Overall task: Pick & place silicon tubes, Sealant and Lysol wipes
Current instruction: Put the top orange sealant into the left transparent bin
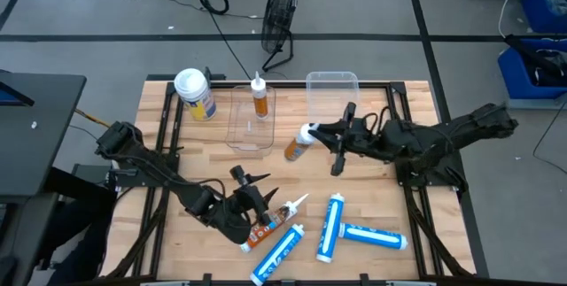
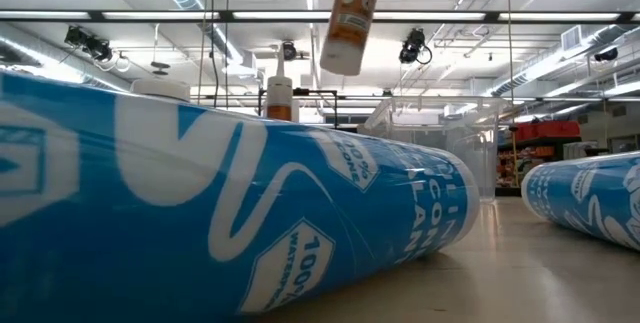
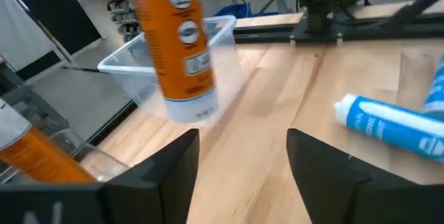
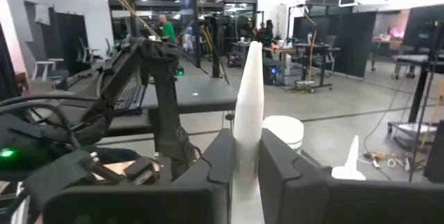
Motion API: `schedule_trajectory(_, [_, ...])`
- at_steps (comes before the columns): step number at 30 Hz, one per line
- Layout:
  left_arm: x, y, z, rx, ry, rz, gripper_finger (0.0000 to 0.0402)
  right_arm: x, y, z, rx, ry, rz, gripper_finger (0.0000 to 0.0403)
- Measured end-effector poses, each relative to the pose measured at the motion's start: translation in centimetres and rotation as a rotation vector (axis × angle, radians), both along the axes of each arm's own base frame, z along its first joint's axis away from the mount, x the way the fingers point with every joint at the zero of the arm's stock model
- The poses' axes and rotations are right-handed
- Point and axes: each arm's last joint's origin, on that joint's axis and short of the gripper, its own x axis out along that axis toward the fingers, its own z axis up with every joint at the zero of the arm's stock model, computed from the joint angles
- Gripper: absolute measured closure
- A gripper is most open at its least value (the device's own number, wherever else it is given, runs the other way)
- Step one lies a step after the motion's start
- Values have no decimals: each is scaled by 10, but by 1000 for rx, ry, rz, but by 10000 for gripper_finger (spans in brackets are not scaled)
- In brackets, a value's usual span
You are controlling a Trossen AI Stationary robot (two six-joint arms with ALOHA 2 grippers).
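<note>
- Table centre crowded: right gripper (image 1: pixel 330 137) clamped on an orange sealant tube (image 1: pixel 299 143), held aloft just beside the left clear bin (image 1: pixel 249 118).
- That bin already has an upright orange tube (image 1: pixel 259 96) inside; plenty of room left in it.
- Right clear bin (image 1: pixel 332 91) free inside, its near side blocked by the right arm.
- Lysol wipes (image 1: pixel 196 94) stand at the far-left corner, just beside the left bin.
- Left gripper (image 1: pixel 252 199), fingers parted, sits over another orange tube (image 1: pixel 275 220) near the front edge.
- Three blue tubes (image 1: pixel 355 234) clutter the front-right; gaps between them look narrow, hard to tell.
- Bare wood (image 1: pixel 213 162) left of centre is passable.
</note>
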Motion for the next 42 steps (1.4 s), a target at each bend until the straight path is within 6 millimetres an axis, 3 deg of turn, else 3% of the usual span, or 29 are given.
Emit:
schedule_trajectory(10, [-32, -8, 13, -6, -40, 29, 216, 57, -28, 7, -128, 103, -49, 373])
schedule_trajectory(16, [-58, -7, 31, -99, -100, 24, 216, 96, -53, 10, -136, 148, 46, 373])
schedule_trajectory(22, [-80, -6, 52, -119, -123, -26, 216, 110, -89, 12, -119, 116, 57, 373])
schedule_trajectory(29, [-100, 0, 74, -144, -158, -72, 216, 122, -127, -6, -81, 121, 49, 373])
schedule_trajectory(42, [-109, 5, 84, -133, -161, -92, 216, 145, -160, -50, -1, 194, 53, 374])
